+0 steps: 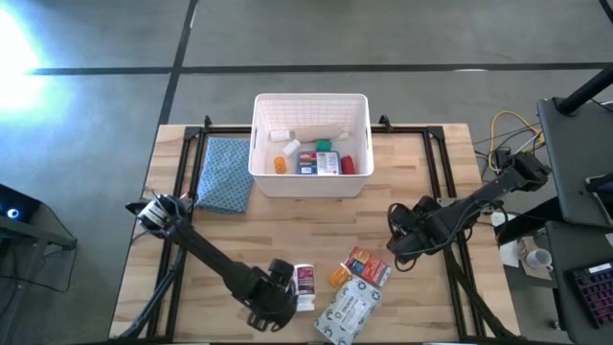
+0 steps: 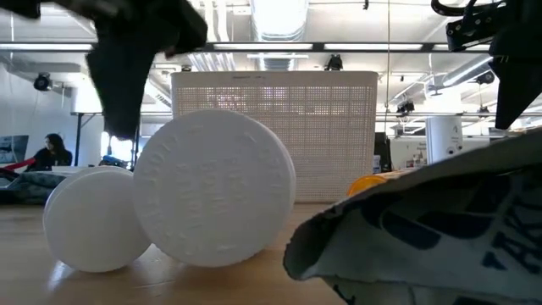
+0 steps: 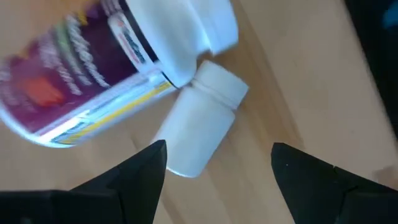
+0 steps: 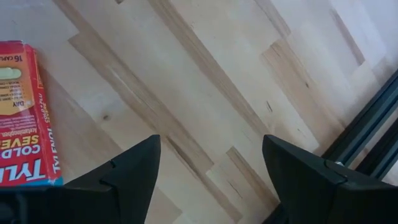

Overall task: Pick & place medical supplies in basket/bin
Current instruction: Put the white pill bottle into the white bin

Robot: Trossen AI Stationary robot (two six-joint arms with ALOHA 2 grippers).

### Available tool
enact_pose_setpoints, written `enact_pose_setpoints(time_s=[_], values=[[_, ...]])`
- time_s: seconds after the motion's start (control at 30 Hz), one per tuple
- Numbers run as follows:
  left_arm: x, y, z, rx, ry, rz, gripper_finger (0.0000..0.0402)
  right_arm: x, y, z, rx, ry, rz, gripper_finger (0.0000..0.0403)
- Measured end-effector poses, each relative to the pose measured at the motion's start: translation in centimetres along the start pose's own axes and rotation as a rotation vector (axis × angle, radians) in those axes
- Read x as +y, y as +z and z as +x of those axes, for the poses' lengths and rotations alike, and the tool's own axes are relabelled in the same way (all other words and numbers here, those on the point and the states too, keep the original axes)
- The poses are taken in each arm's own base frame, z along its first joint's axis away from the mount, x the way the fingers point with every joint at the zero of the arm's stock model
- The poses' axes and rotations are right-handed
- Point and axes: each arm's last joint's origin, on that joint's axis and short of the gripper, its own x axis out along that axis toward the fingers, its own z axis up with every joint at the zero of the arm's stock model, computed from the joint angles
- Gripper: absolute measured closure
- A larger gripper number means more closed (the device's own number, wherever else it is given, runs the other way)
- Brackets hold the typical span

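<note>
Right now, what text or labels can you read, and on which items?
"TYL", "COLD", "SEVE", "DAY", "16 CAP": red box, cut off by the picture's edge.
Purple-labelled pill bottle: print blurred, unreadable.
Grey-white pack: lettering too small.
Items in white bin: unreadable.

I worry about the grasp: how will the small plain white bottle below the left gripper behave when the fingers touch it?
The small white bottle lies on its side, so it may roll. Its smooth plastic looks slippery. It touches the labelled bottle, which could shift too.

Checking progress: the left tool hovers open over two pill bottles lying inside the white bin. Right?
Not quite. The left tool does hover open over two pill bottles, but they lie on the wooden table, not inside the white bin. The high view shows this.
</note>
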Motion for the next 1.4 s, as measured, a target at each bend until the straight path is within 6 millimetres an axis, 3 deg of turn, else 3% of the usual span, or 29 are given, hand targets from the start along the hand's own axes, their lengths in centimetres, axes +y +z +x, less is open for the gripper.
enact_pose_setpoints(time_s=[0.43,0.77,1.03,1.2,1.3,1.4], values=[[0.3,-0.4,2.1,-0.021,0.007,0.133,0.0135,0.0,0.0,0.0,0.0,0.001,0.03,0.0133],[1.0,-0.8,3.3,-0.048,0.005,0.02,0.0149,0.0,0.0,0.1,0.0,0.001,0.045,0.0133],[2.5,-0.7,3.6,-0.043,0.007,-0.291,0.0223,-0.1,-0.2,0.4,-0.005,-0.011,0.044,0.0133],[4.3,-2.0,3.0,0.163,-0.034,-0.703,0.0234,-0.1,-0.2,0.6,-0.026,-0.018,0.045,0.0133],[4.8,-2.8,1.9,0.247,0.031,-0.848,0.0236,-0.1,-0.2,0.7,-0.036,-0.022,0.043,0.0133],[4.7,-2.0,-1.3,0.12,0.065,-0.917,0.0236,0.0,-0.2,0.9,-0.055,-0.021,0.043,0.0133]])
